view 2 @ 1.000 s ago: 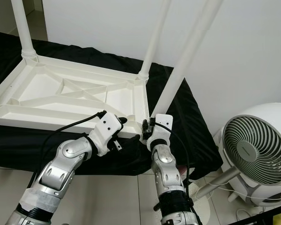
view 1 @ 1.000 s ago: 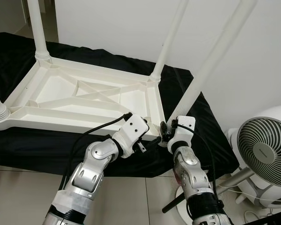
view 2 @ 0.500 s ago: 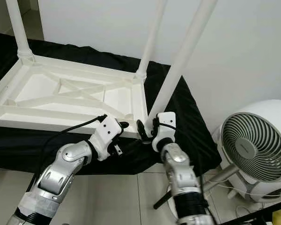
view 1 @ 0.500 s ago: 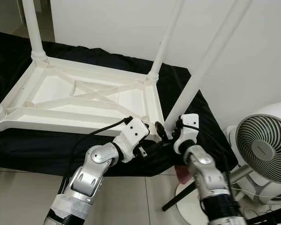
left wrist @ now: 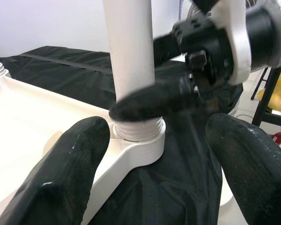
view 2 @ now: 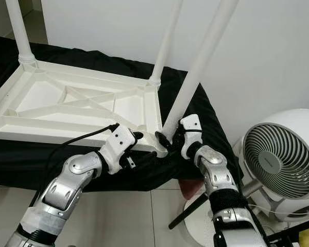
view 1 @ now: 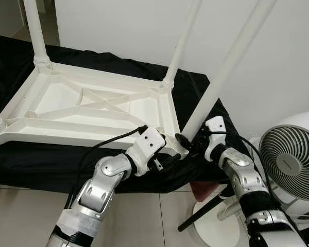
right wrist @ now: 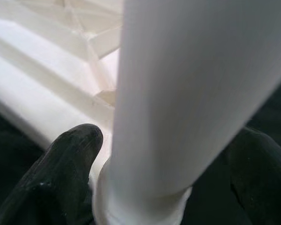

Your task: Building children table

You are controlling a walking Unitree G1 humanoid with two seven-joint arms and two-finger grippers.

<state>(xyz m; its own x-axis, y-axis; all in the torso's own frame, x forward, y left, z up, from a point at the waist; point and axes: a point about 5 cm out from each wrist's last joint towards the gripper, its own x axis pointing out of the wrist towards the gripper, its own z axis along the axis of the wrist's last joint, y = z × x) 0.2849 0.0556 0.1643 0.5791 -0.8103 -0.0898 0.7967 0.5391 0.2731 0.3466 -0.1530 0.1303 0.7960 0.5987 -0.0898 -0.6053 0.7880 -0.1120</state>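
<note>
The white plastic table (view 1: 67, 135) lies upside down on a black cloth (view 1: 41, 159), with its legs pointing up. The near right leg (view 1: 226, 67) stands in the corner socket (left wrist: 138, 136), leaning to the right. My right gripper (view 1: 188, 141) stands open around this leg just above the socket, one finger before it and one behind. In the right wrist view the leg (right wrist: 178, 93) runs between the fingers (right wrist: 68, 159). My left gripper (view 1: 170, 152) is open beside the same corner, and its fingers (left wrist: 61, 173) stand wide on either side of the socket without touching it.
Two more legs (view 1: 181, 46) (view 1: 33, 31) rise from the far corners. A white floor fan (view 1: 291, 164) stands close on the right, beside my right arm. A red object (view 1: 201, 188) lies on the tiled floor under the cloth's edge. A white wall runs behind.
My right arm has swung out to the right and its gripper has come round the base of the near right leg. The left gripper has stayed by the corner.
</note>
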